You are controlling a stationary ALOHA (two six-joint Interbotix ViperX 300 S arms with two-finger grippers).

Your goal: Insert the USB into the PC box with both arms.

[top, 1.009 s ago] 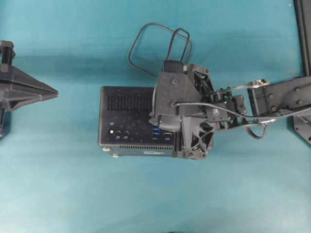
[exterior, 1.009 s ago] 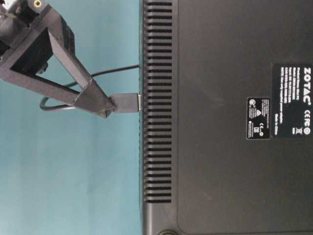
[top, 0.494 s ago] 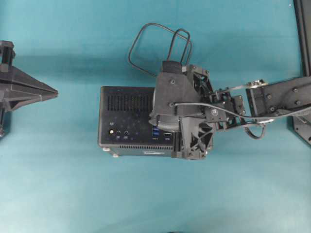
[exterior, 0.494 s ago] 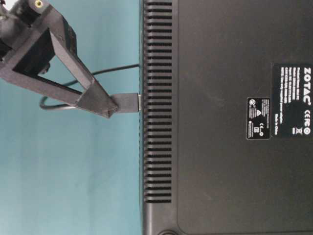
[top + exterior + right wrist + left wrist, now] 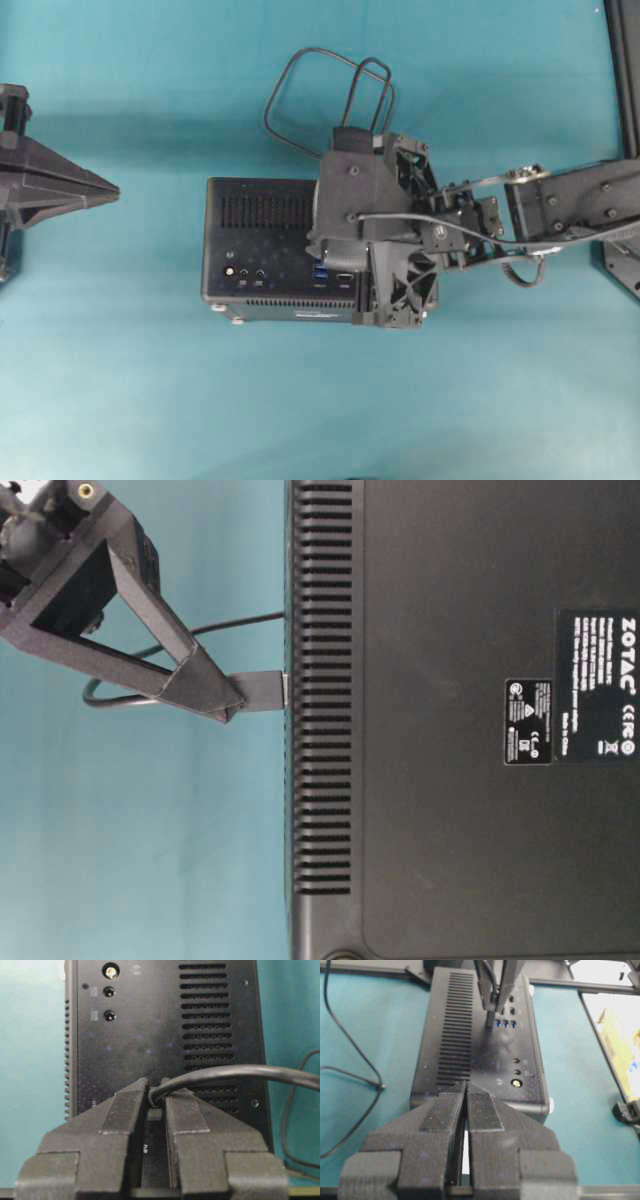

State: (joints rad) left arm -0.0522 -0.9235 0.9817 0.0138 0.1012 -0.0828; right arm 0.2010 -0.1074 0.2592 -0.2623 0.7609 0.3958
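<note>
Overhead exterior view: PC box on teal table, port face up; right gripper above box's right half — fingers pinching USB plug; plug's silvery tip against box face near blue ports; USB cable loops on table beyond box's far edge; left gripper well left of box, fingers pressed together, nothing between them.
</note>
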